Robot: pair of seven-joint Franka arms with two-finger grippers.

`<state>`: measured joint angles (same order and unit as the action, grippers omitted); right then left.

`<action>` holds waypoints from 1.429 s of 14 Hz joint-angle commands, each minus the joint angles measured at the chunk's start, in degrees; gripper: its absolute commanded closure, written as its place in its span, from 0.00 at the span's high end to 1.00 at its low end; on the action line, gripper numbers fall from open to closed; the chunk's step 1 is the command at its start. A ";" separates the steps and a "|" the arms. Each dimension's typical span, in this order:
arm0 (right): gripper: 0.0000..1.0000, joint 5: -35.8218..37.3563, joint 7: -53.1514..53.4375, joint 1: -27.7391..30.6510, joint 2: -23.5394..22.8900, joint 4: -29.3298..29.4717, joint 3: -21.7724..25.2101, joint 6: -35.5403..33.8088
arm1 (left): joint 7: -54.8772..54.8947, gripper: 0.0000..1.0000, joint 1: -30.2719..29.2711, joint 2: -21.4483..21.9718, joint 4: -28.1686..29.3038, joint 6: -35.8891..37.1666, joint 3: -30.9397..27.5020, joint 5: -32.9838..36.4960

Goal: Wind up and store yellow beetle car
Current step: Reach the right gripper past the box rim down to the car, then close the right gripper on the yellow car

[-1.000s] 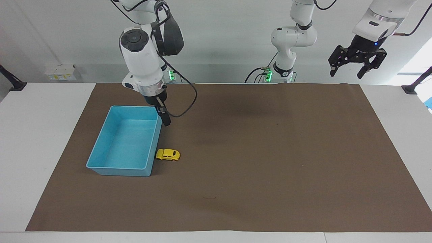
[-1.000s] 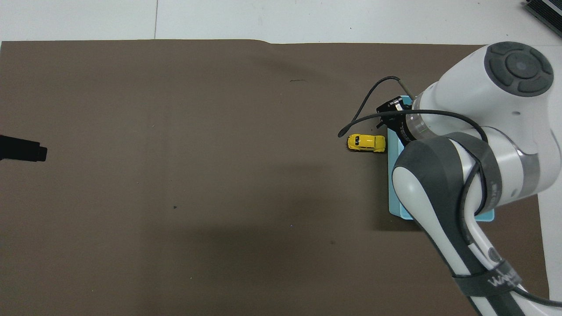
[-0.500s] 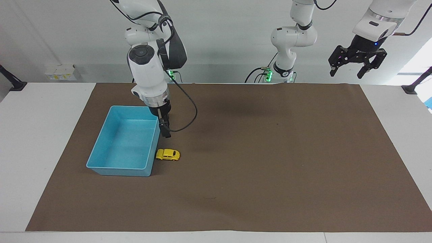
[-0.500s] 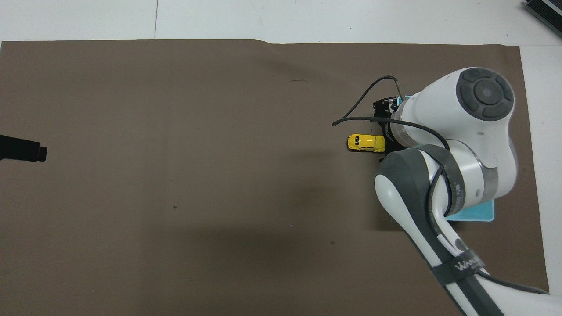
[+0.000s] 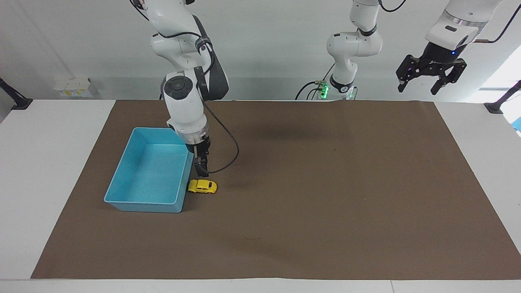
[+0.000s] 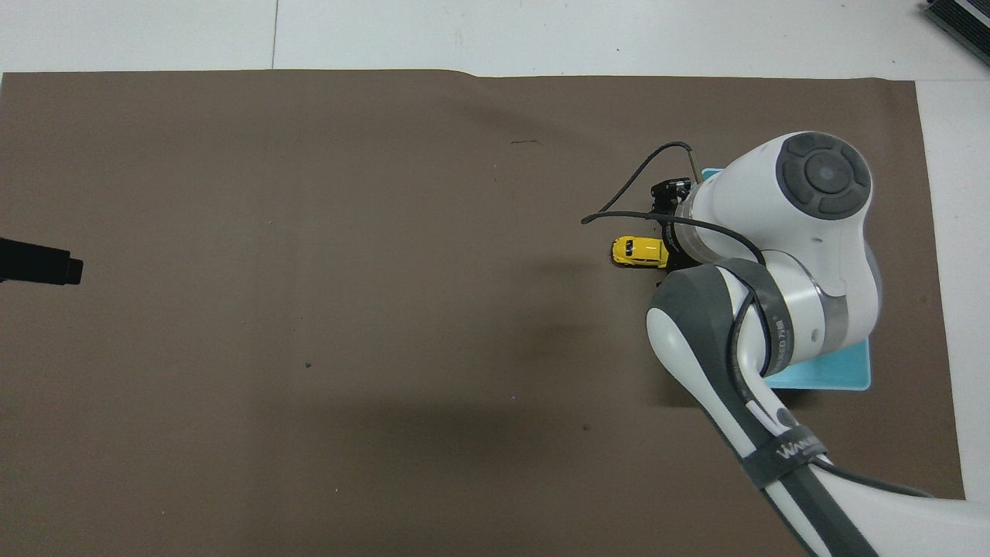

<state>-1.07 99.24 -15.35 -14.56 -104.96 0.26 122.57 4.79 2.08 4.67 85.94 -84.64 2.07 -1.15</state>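
The yellow beetle car (image 5: pixel 202 186) (image 6: pixel 638 251) stands on the brown mat, close beside the light-blue bin (image 5: pixel 142 206) near the bin's corner farther from the robots. My right gripper (image 5: pixel 201 170) hangs over the car with its fingertips well above the roof, apart from it. It is open and holds nothing. In the overhead view the right arm's wrist hides this gripper, the car's bin-side end and most of the bin (image 6: pixel 831 375). The bin is empty. My left gripper (image 5: pixel 431 83) waits, open and raised, above the left arm's end of the table.
The brown mat (image 5: pixel 325 203) covers most of the white table. A black cable (image 5: pixel 228 158) loops from the right wrist over the mat beside the car. The left gripper's dark tip (image 6: pixel 39 263) shows at the edge of the overhead view.
The right arm has come down and forward along the bin's wall, and its gripper now hangs well above the car. The car, the bin and the left arm have not moved.
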 commanded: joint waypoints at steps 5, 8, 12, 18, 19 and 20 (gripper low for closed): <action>1.00 0.63 1.48 1.02 -2.76 -5.77 -0.53 9.59 | 0.04 1.00 -0.41 0.87 0.63 0.62 0.13 -0.26; 1.00 0.63 1.22 1.63 -3.28 -6.93 -0.53 11.72 | 0.04 1.00 -0.41 0.87 0.72 0.62 0.13 -0.26; 1.00 0.80 -0.09 2.68 -4.51 -8.15 -0.44 13.48 | 0.04 1.00 -0.41 0.87 0.63 0.62 0.13 -0.26; 0.99 0.80 -0.88 2.87 -4.69 -10.88 -0.44 17.52 | 0.04 1.00 -0.41 0.87 0.63 0.62 0.13 -0.26; 0.77 0.80 -1.58 2.78 -4.69 -10.88 -0.44 17.52 | 0.04 1.00 -0.41 0.87 0.72 0.62 0.13 -0.26; 0.50 0.89 -1.77 2.69 -4.69 -10.79 -0.35 17.52 | 0.04 1.00 -0.41 0.95 0.63 0.62 0.13 -0.26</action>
<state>-0.95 98.66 -13.14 -19.50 -114.55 0.35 138.95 4.79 2.08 4.67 85.94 -84.63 2.07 -1.15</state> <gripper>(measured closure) 0.040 0.000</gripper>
